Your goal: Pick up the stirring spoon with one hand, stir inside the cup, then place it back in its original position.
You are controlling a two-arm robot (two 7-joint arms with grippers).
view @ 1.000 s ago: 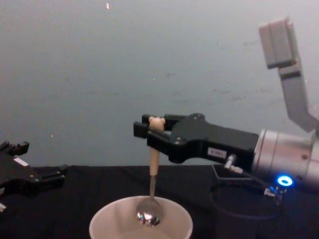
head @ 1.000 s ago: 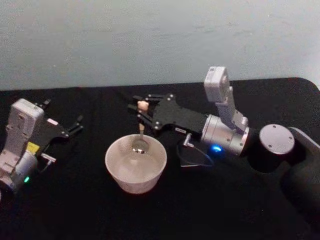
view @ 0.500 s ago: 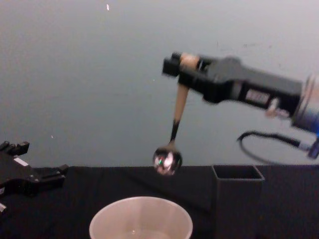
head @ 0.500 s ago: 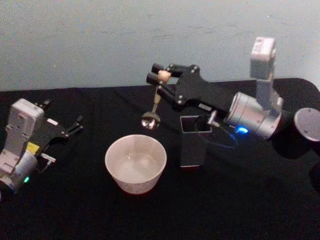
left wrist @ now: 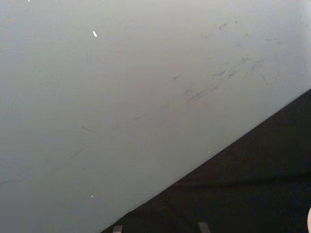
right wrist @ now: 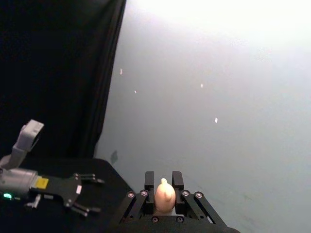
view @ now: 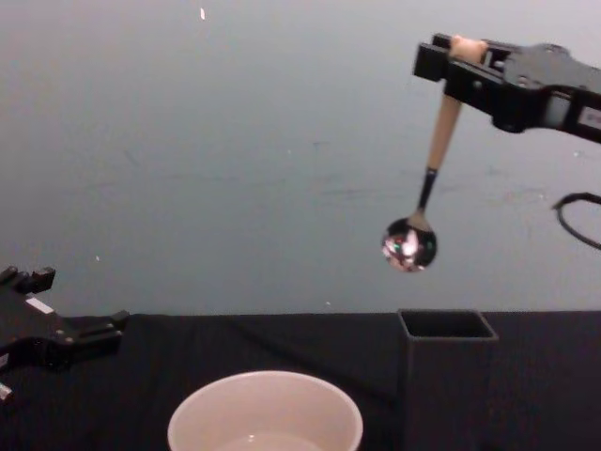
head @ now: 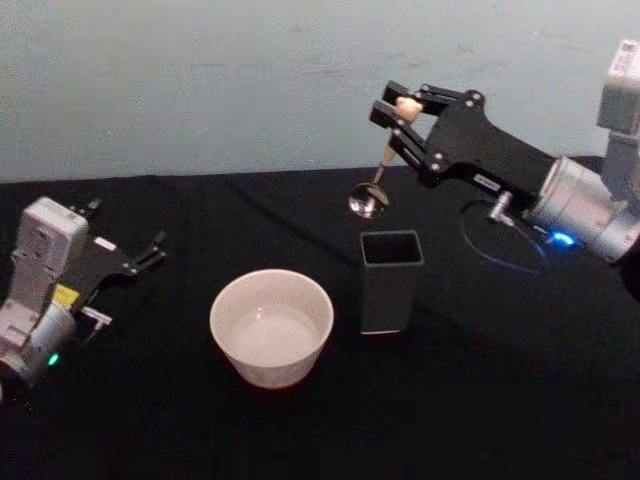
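- Jaws of the right gripper (head: 398, 112) are closed tight on the bear-head top of the slim beige-handled stirring spoon (head: 381, 163), which is held high in the air.
- Spoon hangs bowl-down, long axis near upright but tilted. The shiny round bowl sits further towards the robot's left than the handle top.
- Tall dark grey square-mouthed holder (head: 390, 292) stands on the black-cloth counter (head: 480, 400), just right of the wide cream-white round cup (head: 262, 368).
- Key relation: in the chest view the bowl is well clear above the holder's mouth, roughly over its left edge and not centred. The spoon is clear of the cup.
- Judged step: return to holder. Likely needs a small shift right, then a straight lowering.
- Left gripper (head: 150, 252) is parked at the counter's left, jaws spread apart and empty.
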